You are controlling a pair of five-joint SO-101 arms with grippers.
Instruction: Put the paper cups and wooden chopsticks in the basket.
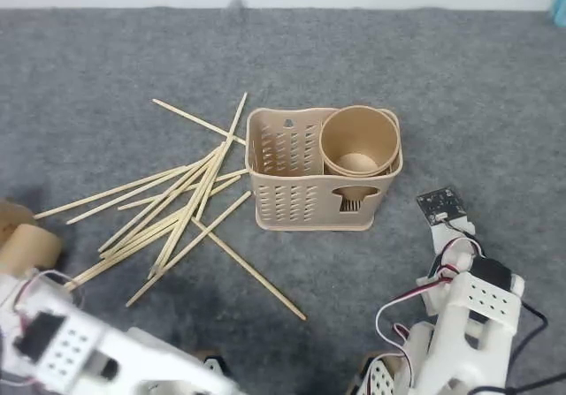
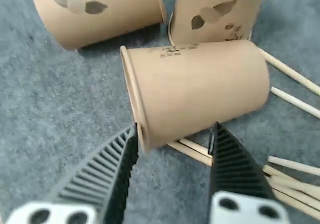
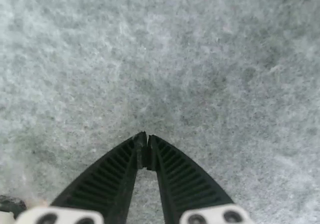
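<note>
One paper cup (image 2: 195,91) lies sideways just ahead of the spread left pincer (image 2: 175,129); right pincer (image 3: 146,136) pressed together.

Looked down steeply from above on the table (image 1: 460,77). Sat close over it at each wrist, angled down. Shared, seemingly, one cup (image 1: 31,246) (image 2: 195,91) between high and left wrist views.

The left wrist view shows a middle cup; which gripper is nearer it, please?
Left. The left gripper flanks the cup with open jaws; the right gripper hangs shut over carpet.

Unreadable small print on paper cup (image 2: 200,91)
</note>
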